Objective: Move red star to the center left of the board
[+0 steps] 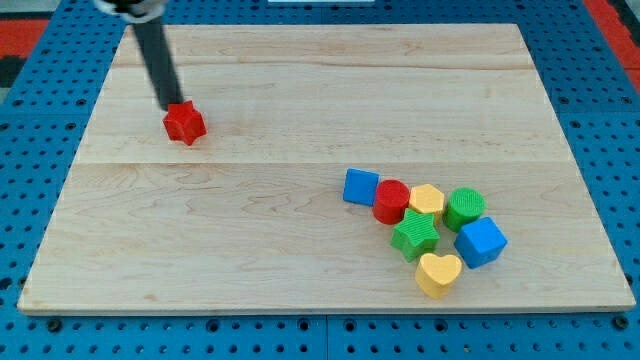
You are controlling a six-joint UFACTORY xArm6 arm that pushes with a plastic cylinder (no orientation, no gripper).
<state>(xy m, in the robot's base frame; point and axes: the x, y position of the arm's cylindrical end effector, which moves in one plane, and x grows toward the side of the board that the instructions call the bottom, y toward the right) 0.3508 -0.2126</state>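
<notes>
1. The red star [185,123] lies in the table's [300,260] upper left area, at about ten o'clock from the table's middle, well apart from every other block.

2. My tip [169,105] sits at the star's upper left edge, touching it or just beside it. From my tip the star lies at about four to five o'clock.

3. That bearing is what the coming move turns on. The centre left of the table lies, as I judge it, at about seven o'clock from the star, lower and nearer the view's left edge. A push from the present side would likely send the star down and to the view's right, so my tip probably needs to work round toward the star's one o'clock side first.

4. The star has no clear long axis; its points could make it spin off a glancing push.

5. The rod leans, its upper end toward the view's top left, where the arm leaves the view. There are no jaws on this arm, so nothing is held; contact is by the tip alone.

6. The other blocks cluster at the lower right, around four o'clock from the middle, clear of any path.
</notes>
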